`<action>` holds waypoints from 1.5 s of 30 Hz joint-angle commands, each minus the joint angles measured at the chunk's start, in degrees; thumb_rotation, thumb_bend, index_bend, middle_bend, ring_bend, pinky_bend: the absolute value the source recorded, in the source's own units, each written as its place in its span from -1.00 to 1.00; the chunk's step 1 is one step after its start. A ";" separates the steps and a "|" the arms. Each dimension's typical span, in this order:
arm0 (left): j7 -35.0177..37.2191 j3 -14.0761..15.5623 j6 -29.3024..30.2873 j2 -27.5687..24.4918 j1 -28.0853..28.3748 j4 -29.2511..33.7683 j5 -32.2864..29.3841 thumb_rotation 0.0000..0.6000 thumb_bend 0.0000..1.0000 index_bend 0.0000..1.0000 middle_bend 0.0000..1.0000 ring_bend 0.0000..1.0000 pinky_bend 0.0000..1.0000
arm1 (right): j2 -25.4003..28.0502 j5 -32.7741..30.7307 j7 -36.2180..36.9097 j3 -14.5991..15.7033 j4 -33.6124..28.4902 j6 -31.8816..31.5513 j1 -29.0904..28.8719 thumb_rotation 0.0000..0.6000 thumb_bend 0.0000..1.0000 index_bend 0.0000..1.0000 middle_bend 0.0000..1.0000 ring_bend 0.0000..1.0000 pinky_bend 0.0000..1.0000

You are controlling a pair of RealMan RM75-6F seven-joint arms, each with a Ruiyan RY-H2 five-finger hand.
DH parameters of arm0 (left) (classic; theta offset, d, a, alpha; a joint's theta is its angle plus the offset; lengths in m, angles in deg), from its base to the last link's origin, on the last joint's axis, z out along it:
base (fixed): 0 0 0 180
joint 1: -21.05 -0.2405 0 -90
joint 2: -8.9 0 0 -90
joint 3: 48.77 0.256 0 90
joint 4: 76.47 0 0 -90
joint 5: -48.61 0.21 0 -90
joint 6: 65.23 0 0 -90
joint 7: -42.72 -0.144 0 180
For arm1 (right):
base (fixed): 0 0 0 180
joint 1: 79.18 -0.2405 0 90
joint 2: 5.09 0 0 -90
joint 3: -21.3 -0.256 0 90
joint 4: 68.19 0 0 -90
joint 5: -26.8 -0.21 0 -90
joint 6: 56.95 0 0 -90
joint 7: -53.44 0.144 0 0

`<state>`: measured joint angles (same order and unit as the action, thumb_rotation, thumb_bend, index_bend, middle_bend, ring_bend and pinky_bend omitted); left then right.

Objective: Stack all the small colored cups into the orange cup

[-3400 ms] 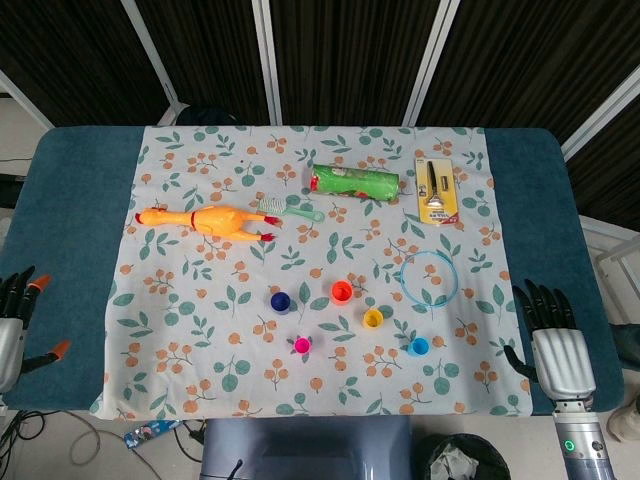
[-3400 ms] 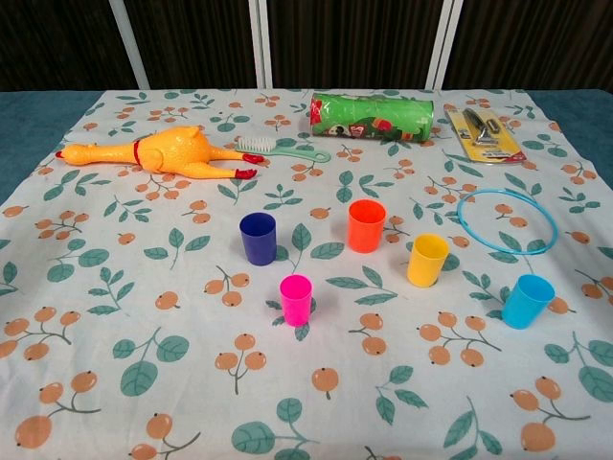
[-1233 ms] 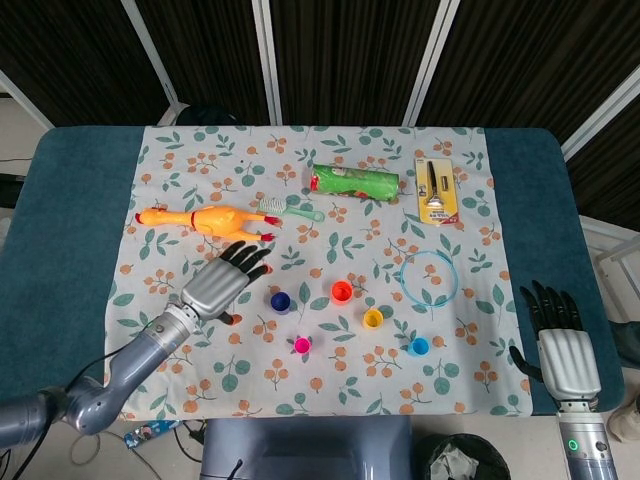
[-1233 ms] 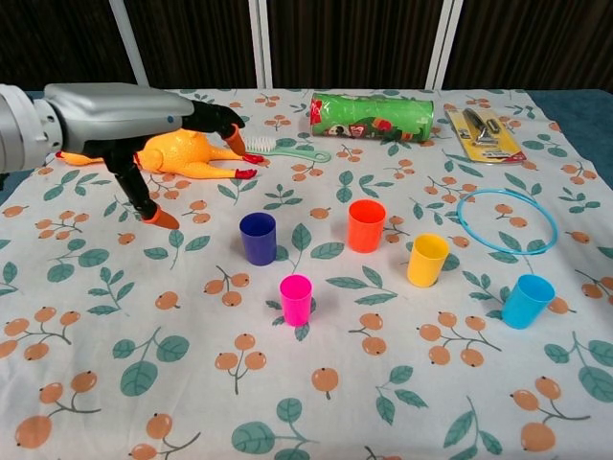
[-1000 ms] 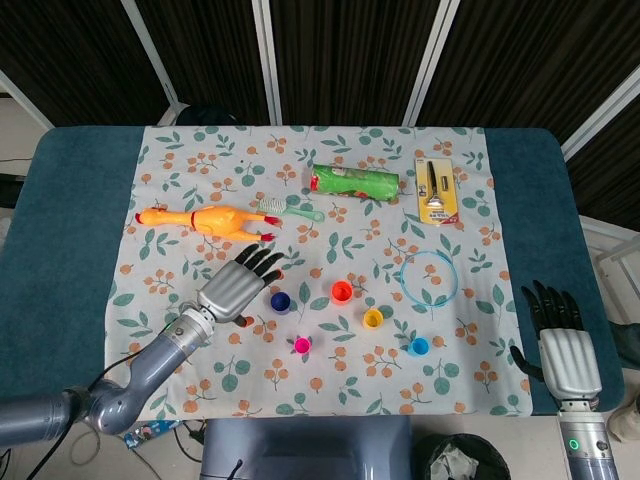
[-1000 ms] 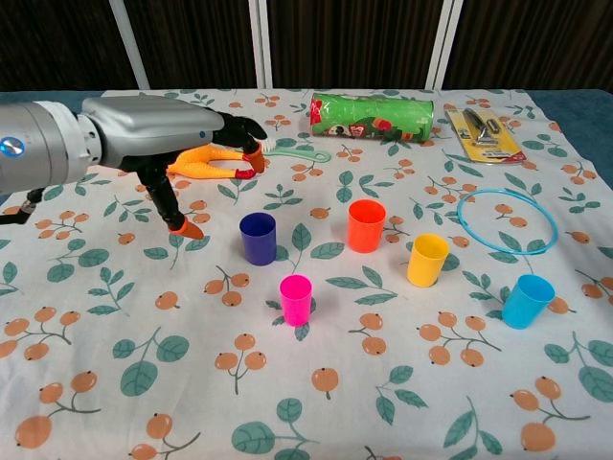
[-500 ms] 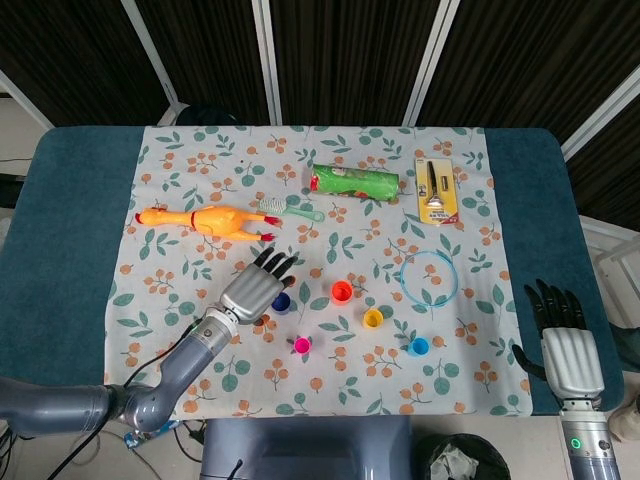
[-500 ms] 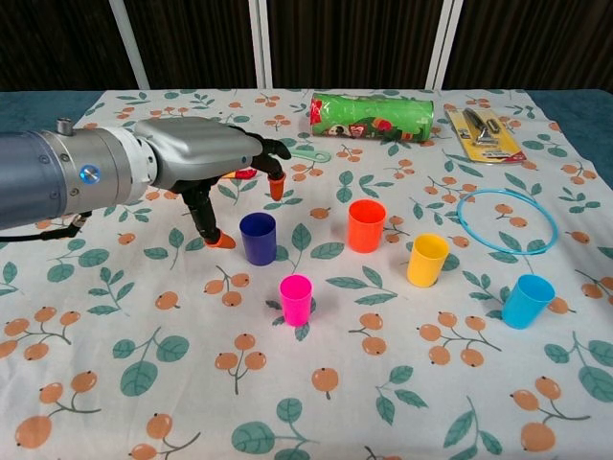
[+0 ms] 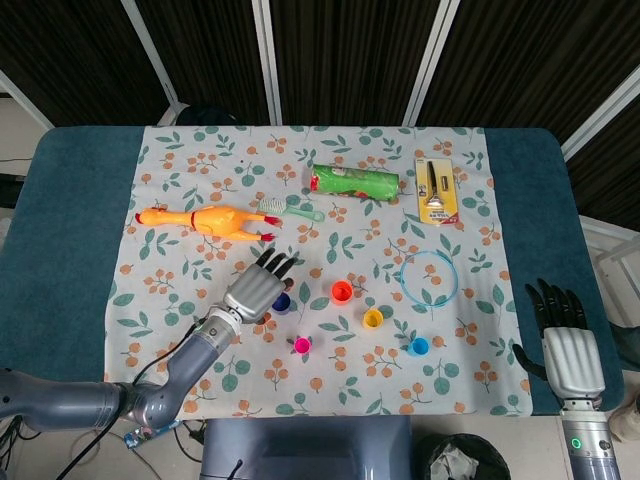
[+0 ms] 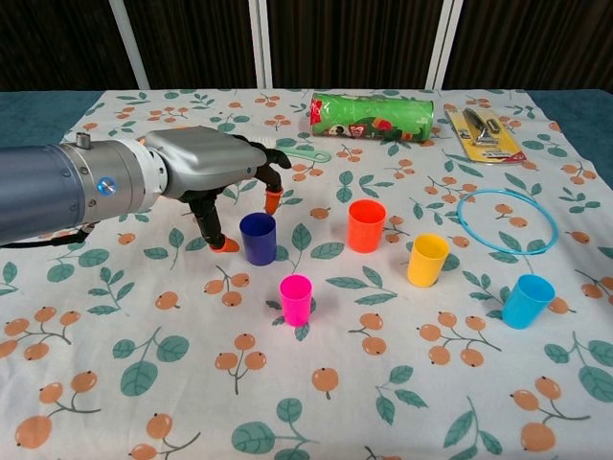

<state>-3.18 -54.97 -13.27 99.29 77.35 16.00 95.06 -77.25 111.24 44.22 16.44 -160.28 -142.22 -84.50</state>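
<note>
The orange cup [image 10: 366, 226] [image 9: 342, 292] stands upright mid-cloth. Around it are a dark blue cup [image 10: 258, 239] [image 9: 281, 302], a pink cup [image 10: 296, 299] [image 9: 302, 345], a yellow cup [image 10: 427, 260] [image 9: 373, 318] and a light blue cup [image 10: 527, 301] [image 9: 419, 347], all upright and apart. My left hand [image 10: 215, 172] [image 9: 256, 289] hovers just left of and above the dark blue cup, fingers spread, thumb beside the cup, holding nothing. My right hand [image 9: 568, 340] is over the table's right front corner, fingers apart and empty.
A rubber chicken [image 9: 205, 220] and a green brush [image 9: 290, 209] lie behind the left hand. A green can [image 10: 372, 115] lies on its side at the back. A carded tool [image 10: 484, 132] and a blue ring [image 10: 507, 219] sit at the right.
My left arm came in from the left edge and swept right across the cloth; in the last half second the hand dropped closer to the dark blue cup. The cups have not moved.
</note>
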 commanded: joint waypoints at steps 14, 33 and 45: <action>-0.28 1.24 1.29 0.63 1.17 0.09 -0.27 1.00 -0.48 -0.04 -0.86 -1.00 -1.00 | -0.15 -0.38 0.32 -0.40 -0.19 -0.37 0.08 1.00 -0.32 -1.00 -1.00 -1.00 -0.93; 8.27 -7.13 3.50 -1.27 3.60 3.46 4.51 1.00 -0.46 -0.02 -0.82 -1.00 -1.00 | -0.08 -0.94 0.04 -0.67 -0.55 -0.53 0.20 1.00 -0.32 -1.00 -1.00 -1.00 -0.93; 10.24 -8.54 0.94 3.78 7.52 -3.06 5.49 1.00 -0.47 -0.01 -0.80 -1.00 -1.00 | -0.45 -1.45 -0.25 -0.94 -0.09 -0.42 0.11 1.00 -0.32 -1.00 -1.00 -1.00 -0.93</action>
<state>6.78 -63.50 -11.98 102.59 84.50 13.41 100.29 -77.69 109.78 43.97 15.51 -160.38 -142.64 -84.39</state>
